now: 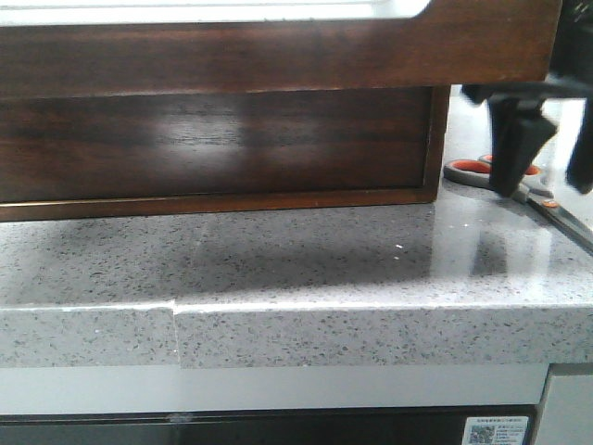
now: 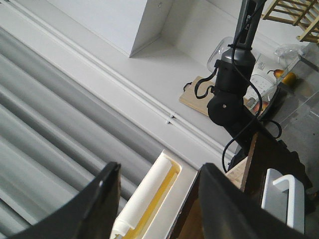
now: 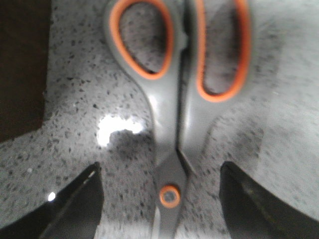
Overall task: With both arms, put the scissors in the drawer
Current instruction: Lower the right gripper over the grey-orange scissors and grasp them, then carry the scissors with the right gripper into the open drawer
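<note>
Scissors flat on the counter, straddled by wide-spread right fingers.

Filling the upper half of the front view: dark-brown wooden cabinet (image 1: pixel 222 139) on the speckled grey stone countertop (image 1: pixel 296 269). At the right edge of that view, just past the cabinet's corner: right gripper (image 1: pixel 547 130), black, tips down over the scissors (image 1: pixel 482 171), whose orange-lined loops lie toward the cabinet and whose blades run off to the lower right. In the right wrist view: scissors (image 3: pixel 174 114) lying shut down the centre of the frame, loops at the top, orange pivot dot (image 3: pixel 170 195) low between the two dark fingers (image 3: pixel 75 209), apart from both, nothing gripped. In the left wrist view: left gripper (image 2: pixel 159 199) held high, fingers spread wide and empty, above a white-and-yellow tray (image 2: pixel 149 199); other arm (image 2: pixel 232 89) at the upper right.
</note>
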### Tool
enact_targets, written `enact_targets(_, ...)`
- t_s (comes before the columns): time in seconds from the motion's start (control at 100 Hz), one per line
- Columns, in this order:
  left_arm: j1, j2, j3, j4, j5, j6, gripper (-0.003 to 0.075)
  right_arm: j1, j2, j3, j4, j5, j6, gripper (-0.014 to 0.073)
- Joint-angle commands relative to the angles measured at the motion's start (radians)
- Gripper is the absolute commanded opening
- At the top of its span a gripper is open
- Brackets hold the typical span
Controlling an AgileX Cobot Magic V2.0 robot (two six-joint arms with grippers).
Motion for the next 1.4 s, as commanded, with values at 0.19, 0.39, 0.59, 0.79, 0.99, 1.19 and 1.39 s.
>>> enact_targets(0.19,-0.007,0.006,-0.034,-0.045,-0.027,-0.014,0.0346,0.0,0.01,-0.029,-0.026,-0.002,-0.007,0.0439)
enact_targets(0.39,-0.007,0.006,-0.034,-0.045,-0.025,-0.014,0.0346,0.0,0.051,-0.029,-0.026,0.035,-0.007,0.0279)
enact_targets(0.59,-0.007,0.006,-0.034,-0.045,-0.023,-0.014,0.0346,0.0,0.053,-0.029,-0.065,0.047,-0.007,-0.0039)
enact_targets(0.79,-0.007,0.006,-0.034,-0.045,-0.015,-0.014,0.0346,0.0,0.032,-0.029,-0.105,0.063,-0.007,-0.0067)
enact_targets(0.99,-0.007,0.006,-0.034,-0.045,-0.013,-0.014,0.0346,-0.031,-0.071,-0.029,-0.114,0.061,-0.007,-0.0067)
enact_targets(1.19,-0.007,0.006,-0.034,-0.045,0.016,-0.014,0.0346,-0.106,-0.214,-0.055,-0.114,0.038,-0.007,-0.0067)
enact_targets(1.39,-0.007,0.006,-0.034,-0.045,0.028,-0.014,0.0346,-0.106,-0.31,-0.147,-0.093,0.031,-0.007,-0.0067)
